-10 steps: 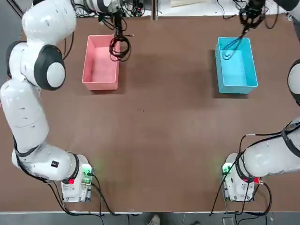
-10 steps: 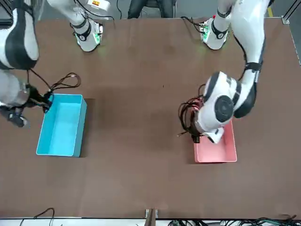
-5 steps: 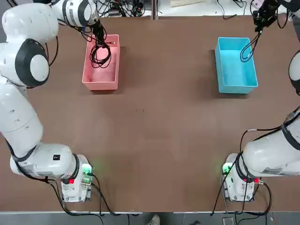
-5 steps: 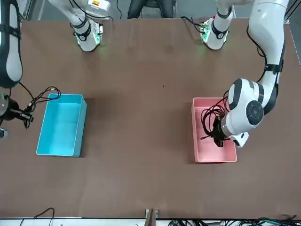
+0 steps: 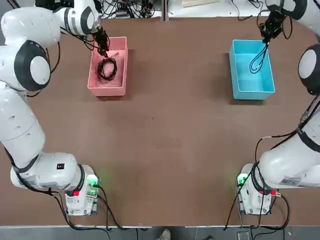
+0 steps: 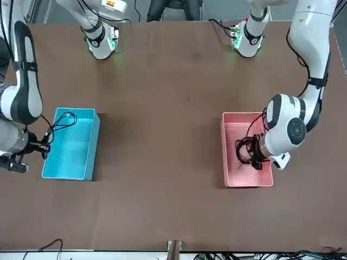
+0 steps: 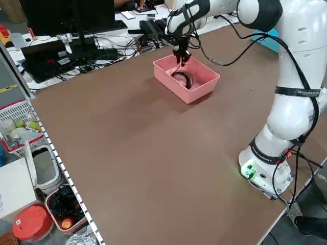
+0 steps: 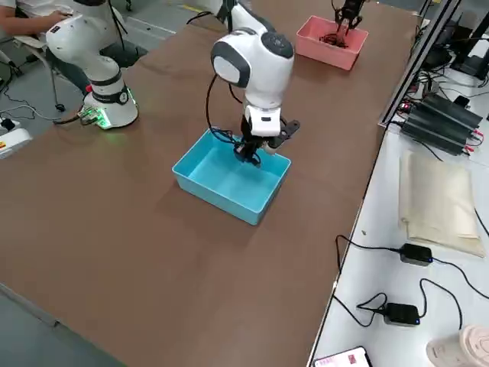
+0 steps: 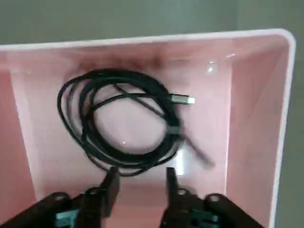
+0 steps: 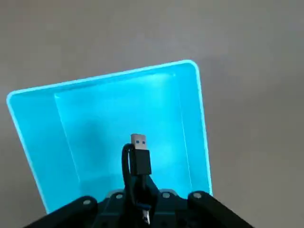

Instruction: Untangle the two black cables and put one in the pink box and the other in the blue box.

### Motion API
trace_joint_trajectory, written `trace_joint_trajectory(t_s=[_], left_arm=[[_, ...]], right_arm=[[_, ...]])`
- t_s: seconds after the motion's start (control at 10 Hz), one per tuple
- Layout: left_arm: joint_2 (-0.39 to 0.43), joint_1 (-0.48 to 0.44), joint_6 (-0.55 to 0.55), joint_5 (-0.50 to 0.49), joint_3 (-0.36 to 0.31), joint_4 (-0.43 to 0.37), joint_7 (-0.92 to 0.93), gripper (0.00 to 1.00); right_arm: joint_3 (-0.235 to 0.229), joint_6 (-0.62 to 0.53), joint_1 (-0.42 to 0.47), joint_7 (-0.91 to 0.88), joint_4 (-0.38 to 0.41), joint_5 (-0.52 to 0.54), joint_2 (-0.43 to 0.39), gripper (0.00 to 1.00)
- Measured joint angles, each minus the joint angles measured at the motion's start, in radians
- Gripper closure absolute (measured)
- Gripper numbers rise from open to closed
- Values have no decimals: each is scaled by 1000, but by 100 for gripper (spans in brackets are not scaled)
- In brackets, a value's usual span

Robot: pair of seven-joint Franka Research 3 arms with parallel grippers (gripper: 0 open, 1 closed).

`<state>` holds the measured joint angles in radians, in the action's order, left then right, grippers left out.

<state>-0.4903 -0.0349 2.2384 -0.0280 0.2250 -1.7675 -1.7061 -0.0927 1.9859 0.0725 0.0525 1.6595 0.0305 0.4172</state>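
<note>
Keep your right hand (image 10: 142,190) clamped on the looped black cable (image 10: 127,164) until all of it hangs inside the bright blue plastic box (image 5: 240,80)'s walls, while your opened left hand (image 9: 142,183) rises straight off the coiled black cable (image 9: 161,95) in the pink plastic box (image 5: 107,92).

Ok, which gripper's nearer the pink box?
Left. The left gripper is over the pink box, open above the coiled cable; the right gripper is across the table by the blue box.
</note>
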Motion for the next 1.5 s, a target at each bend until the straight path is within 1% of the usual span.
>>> trace_joint_trajectory(t_s=[0.1, 0.2, 0.3, 0.4, 0.6, 0.7, 1.0, 1.1, 1.2, 1.3, 1.4, 1.5], left_arm=[[3, 0, 0, 0, 4, 14, 4, 29], [16, 2, -1, -1, 12, 27, 6, 15], [45, 5, -23, -2, 17, 35, 16, 1], [90, 6, -80, -4, 18, 41, 62, 0], [195, 3, -209, -5, 18, 42, 217, 0], [241, 2, -258, -5, 17, 41, 302, 0], [351, 0, -351, -5, 14, 42, 513, 0], [388, -3, -390, -5, 8, 51, 639, 0], [412, -6, -435, -5, 5, 76, 792, 0], [423, -9, -457, -5, 4, 103, 946, 0], [424, -11, -467, -5, 4, 122, 1088, 0], [424, -12, -485, -5, 3, 133, 1199, 0]], right_arm=[[4, 24, -3, -1, 0, 0, 21, 93], [6, 39, -7, -3, 0, 0, 42, 93], [7, 52, -15, -4, 0, 0, 58, 93], [8, 62, -26, -4, 0, 0, 68, 93], [9, 84, -39, -4, 0, 0, 79, 90], [9, 87, -41, -4, 0, 0, 82, 82], [9, 98, -46, -4, -1, 0, 83, 37], [9, 98, -47, -5, -2, 0, 83, 23], [9, 98, -51, -5, -7, 0, 79, 7], [9, 98, -56, -5, -16, 0, 66, 0], [9, 88, -60, -5, -21, 0, 39, 0], [9, 52, -65, -5, -26, 0, 4, 0]])
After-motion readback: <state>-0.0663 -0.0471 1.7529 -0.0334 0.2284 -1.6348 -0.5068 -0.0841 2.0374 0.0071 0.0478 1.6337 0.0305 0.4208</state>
